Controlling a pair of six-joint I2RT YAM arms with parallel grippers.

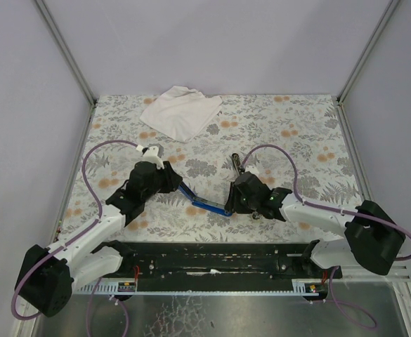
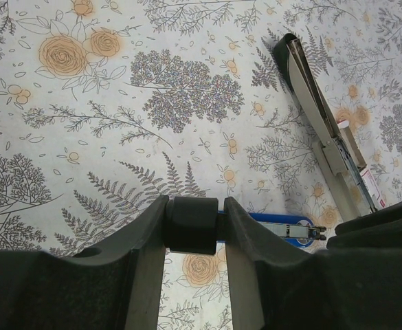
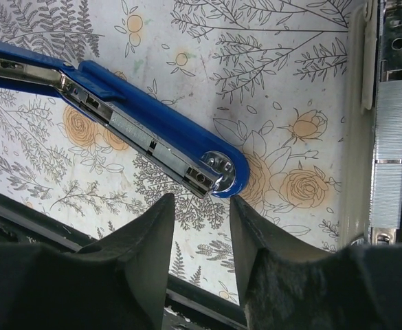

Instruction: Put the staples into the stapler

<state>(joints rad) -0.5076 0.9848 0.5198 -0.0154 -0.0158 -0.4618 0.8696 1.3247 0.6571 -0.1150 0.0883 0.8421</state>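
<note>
Left fingers (image 2: 146,247) are pinched on the black rear block of the long blue stapler (image 3: 159,113) with the bright metal magazine. Right fingers (image 3: 149,234) are spread and empty, hovering just beside its rounded nose. The blue stapler looks hinged open, rail exposed, its top arm held up off the floral-print surface (image 1: 296,133). Silvery staple strips (image 3: 392,130) lie in the blue stapler's rail; others lie near the blue stapler's nose end, not touching it, tight against an open beige-and-black stapler (image 2: 310,89). The small flat box with the pink-red and white label (image 2: 370,185) is just beside that beige one. Can't tell whether those other strips sit in the box or in the beige stapler's channel. My read of the step: right arm works at the blue stapler's nose end, with strips already in the rail. Hold the left clamp rigid so the rail doesn't yaw. Box label is too small to read, and no brand or writing is legible on either stapler.
</note>
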